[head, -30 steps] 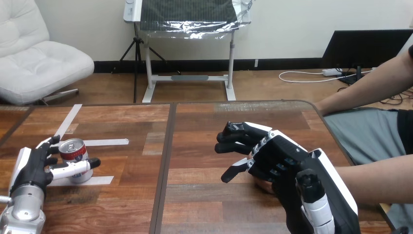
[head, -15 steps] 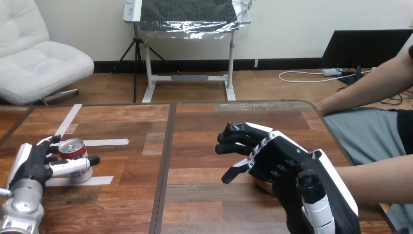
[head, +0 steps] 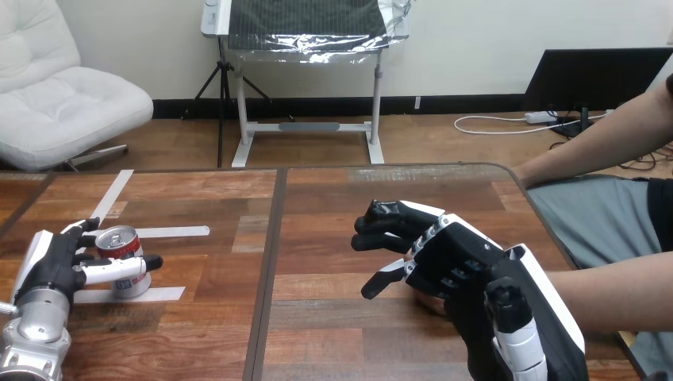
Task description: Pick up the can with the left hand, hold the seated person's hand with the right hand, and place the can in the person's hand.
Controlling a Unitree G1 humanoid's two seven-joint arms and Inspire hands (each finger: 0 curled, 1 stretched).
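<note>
Red-and-silver can (head: 121, 252) is stood upright on table (head: 317, 230) at far L, axis vertical; it is betw. open thumb & fingers of left hand (head: 52, 270); person's hand (head: 431, 302) is covered by right hand (head: 456, 262), well apart to the R; grip there can't be told; contents unseen.

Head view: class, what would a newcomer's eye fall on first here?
The robot's large black-and-white right hand, at lower right, lying over the end of the person's forearm reaching in from the right. Then the can at far left, standing on the table with the left hand open round it.
</note>
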